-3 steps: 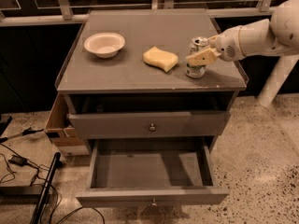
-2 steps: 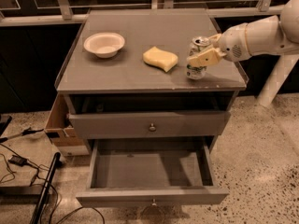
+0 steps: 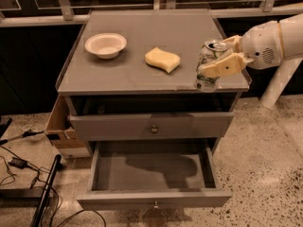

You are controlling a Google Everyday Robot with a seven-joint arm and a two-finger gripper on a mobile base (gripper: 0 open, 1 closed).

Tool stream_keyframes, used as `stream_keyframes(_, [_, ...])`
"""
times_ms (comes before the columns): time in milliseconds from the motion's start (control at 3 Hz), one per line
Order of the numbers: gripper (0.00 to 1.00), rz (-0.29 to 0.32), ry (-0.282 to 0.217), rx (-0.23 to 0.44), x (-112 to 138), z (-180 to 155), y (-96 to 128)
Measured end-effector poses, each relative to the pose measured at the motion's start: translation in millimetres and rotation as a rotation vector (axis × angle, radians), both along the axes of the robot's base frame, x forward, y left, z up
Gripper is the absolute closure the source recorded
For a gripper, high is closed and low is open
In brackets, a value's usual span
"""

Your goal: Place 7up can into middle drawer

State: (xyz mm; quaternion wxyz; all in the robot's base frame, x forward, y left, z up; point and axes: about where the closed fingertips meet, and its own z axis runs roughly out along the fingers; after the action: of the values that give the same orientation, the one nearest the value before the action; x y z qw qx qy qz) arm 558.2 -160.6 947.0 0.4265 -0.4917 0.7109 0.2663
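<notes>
At the worktop's (image 3: 142, 41) front right corner, my tool (image 3: 214, 59), clamped on the 7up can (image 3: 208, 55), has carried it edgeward, so the open middle drawer (image 3: 118, 198) comes next.

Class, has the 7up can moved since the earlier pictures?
Yes. Gripped by the gripper, the 7up can has shifted right and toward the table's front edge, away from the sponge.

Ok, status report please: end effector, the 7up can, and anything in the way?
End effector shut on 7up can at tabletop front right edge. Middle drawer open below. Yellow sponge, white bowl aside on top, not in path.
</notes>
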Motion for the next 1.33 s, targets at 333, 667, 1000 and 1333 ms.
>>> stream_keyframes(333, [1.0, 0.0, 0.0, 0.0, 0, 0, 0])
stream_keyframes(667, [1.0, 0.008, 0.015, -0.006, -10, -25, 7])
stream_keyframes(1000, [1.0, 0.017, 0.026, 0.017, -42, -84, 27])
stream_keyframes(1333, [1.0, 0.014, -0.026, 0.033, -57, -140, 44])
